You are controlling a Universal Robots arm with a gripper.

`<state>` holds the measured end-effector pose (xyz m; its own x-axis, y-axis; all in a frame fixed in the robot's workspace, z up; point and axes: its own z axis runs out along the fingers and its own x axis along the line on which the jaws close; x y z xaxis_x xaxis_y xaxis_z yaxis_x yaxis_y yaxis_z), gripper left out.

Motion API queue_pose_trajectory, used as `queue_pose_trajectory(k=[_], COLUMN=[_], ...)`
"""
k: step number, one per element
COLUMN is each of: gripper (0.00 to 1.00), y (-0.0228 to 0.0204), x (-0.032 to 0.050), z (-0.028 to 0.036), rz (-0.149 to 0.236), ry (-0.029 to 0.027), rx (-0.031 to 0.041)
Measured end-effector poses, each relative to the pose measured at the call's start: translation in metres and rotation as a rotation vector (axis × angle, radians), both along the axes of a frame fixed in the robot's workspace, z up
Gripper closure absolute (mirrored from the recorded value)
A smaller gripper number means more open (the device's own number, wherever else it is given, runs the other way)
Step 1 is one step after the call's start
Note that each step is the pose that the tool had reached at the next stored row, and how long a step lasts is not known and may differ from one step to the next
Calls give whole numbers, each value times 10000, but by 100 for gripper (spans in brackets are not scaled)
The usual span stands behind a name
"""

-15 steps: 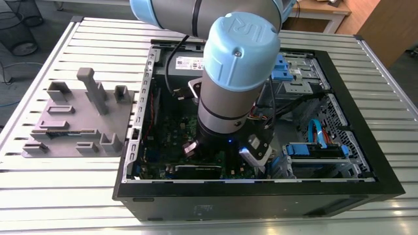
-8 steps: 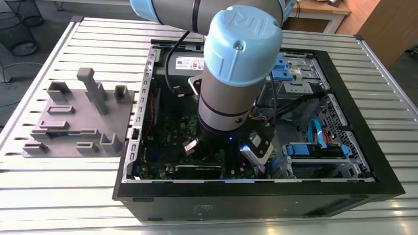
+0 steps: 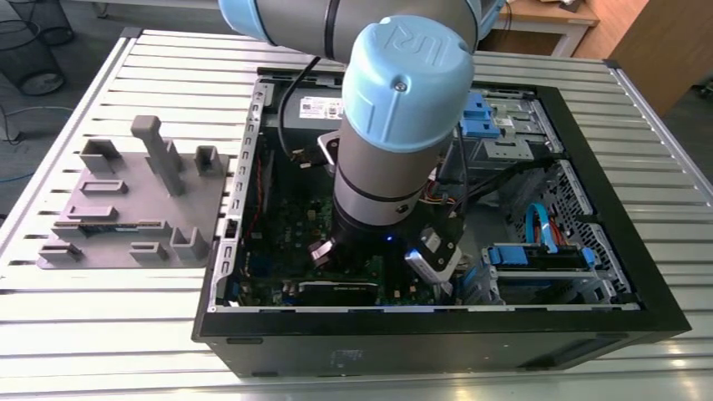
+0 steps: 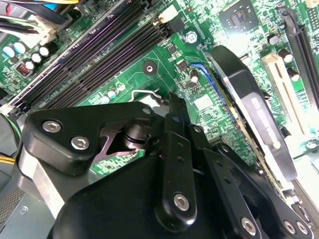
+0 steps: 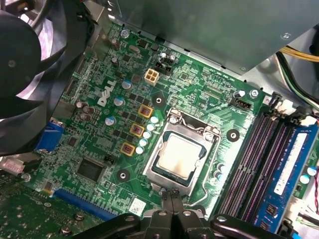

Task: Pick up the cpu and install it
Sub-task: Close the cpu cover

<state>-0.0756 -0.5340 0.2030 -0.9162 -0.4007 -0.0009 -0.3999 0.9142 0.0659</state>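
Observation:
In the first wrist view the cpu, a flat square chip with a silvery top, lies inside the silver-framed socket on the green motherboard. My gripper hovers just off the socket's edge, its two black fingers pressed together with nothing between them. In the second wrist view the gripper points down at the board next to a bent metal lever. In the exterior view the arm's wrist reaches down into the open computer case.
Purple memory slots and a blue memory stick run beside the socket. A black fan and a metal housing overhang the board. A black card stands close. A grey fixture plate lies outside the case.

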Motion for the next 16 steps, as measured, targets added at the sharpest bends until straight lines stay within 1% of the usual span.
queue_pose_trajectory(k=[2,8,13,16], gripper=[89,89,89,89], y=[0,4,13,22], x=[0,12,38,41], z=[-14,-27,-27,-27], rz=[0,-1,-1,8], ry=[1,0,1,0], rx=[-1,2,-1,-1])
